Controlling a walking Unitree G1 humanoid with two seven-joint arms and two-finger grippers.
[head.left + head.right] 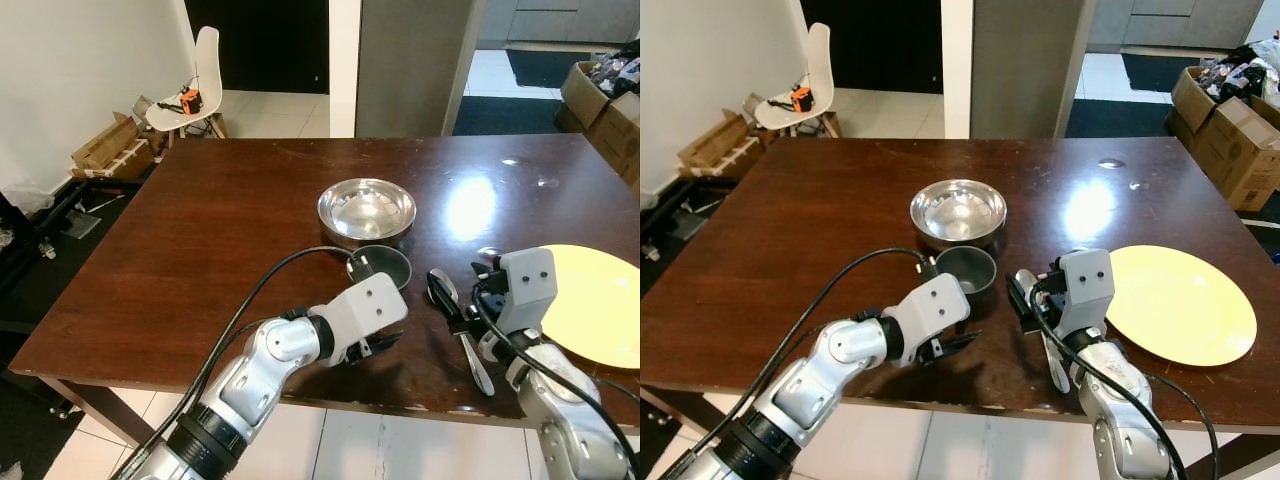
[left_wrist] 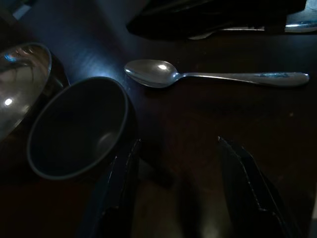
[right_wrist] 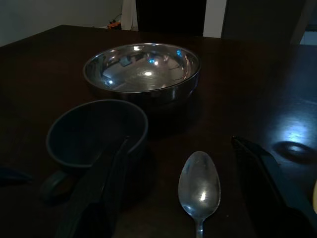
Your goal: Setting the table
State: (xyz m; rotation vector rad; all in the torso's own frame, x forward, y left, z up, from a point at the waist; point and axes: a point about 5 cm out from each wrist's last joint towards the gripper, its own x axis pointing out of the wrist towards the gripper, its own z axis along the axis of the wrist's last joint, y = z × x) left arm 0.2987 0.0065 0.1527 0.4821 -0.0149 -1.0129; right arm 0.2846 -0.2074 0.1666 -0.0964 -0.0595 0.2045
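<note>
Hovering both spread grippers, left (image 1: 385, 345) and right (image 1: 455, 300), beside the dark mug (image 1: 380, 266), I judged its teaspoon (image 1: 460, 325), steel bowl (image 1: 366, 210) and yellow plate (image 1: 600, 300) roughly laid.

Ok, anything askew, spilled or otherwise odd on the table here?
Nothing spilled or damaged. The steel bowl, the dark cup, the spoon and the yellow plate are all upright and empty. Both the left gripper and the right gripper are open, low over the table.

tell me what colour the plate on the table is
Plain yellow plate; it shows best in the right eye view.
</note>
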